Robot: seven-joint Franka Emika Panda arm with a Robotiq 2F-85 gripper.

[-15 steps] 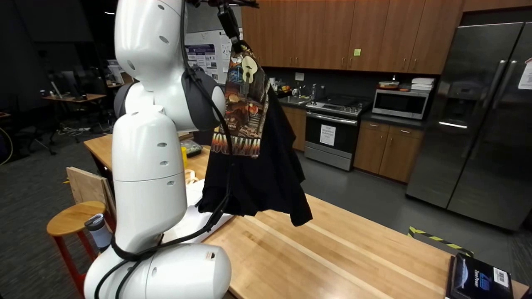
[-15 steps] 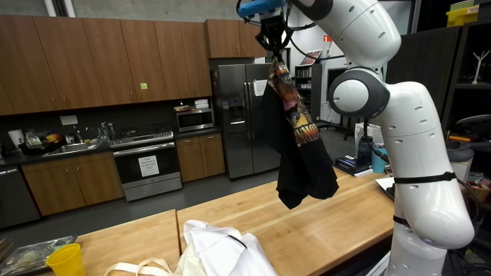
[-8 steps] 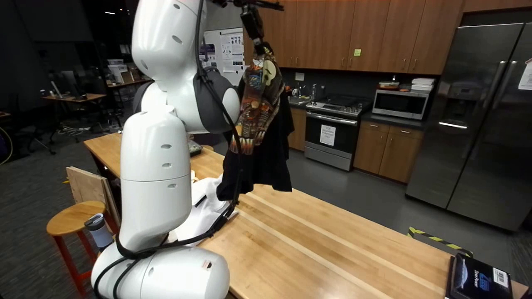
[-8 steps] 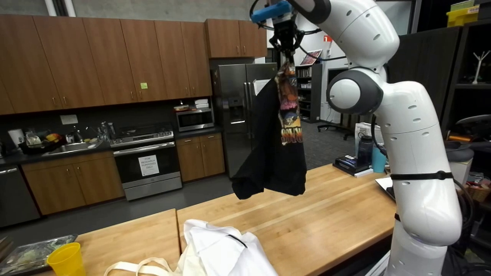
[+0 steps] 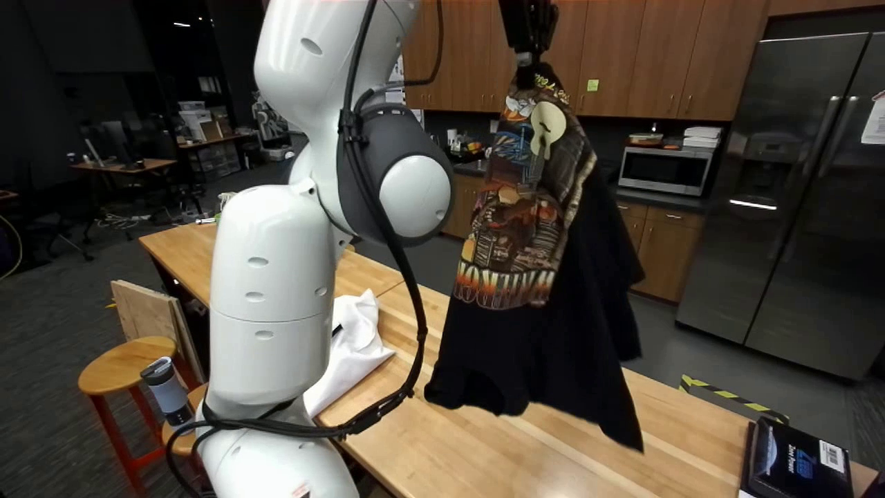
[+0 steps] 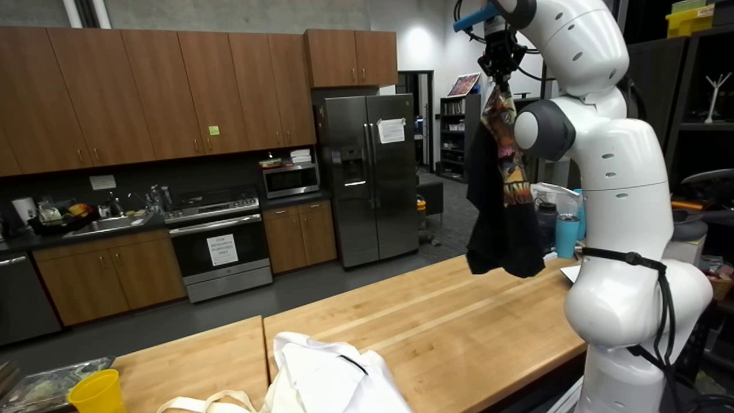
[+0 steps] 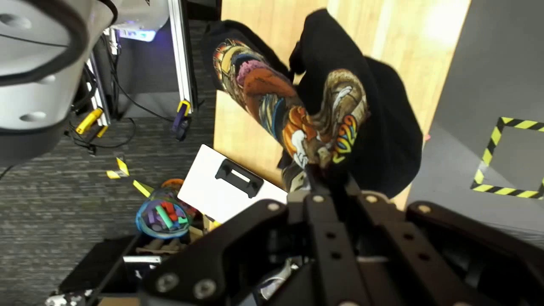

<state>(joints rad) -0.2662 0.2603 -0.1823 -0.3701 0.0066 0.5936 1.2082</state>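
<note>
Gripper [image 6: 500, 80]: we see it clenched on the top of a black shirt [image 5: 518, 228].
Shirt: hanging over the wooden table [image 5: 691, 443], hiding part of its kitchen-side edge in both exterior views.
Black box [image 5: 798, 460]: well apart, tabletop stretching between.

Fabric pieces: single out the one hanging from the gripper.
The black cloth with the colourful print: its top is pinched in the gripper, whereas the white fabric lies on the wooden table.

Wooden cabinets [image 6: 152, 92], steel fridge [image 6: 355, 206] (double-doored)
</note>
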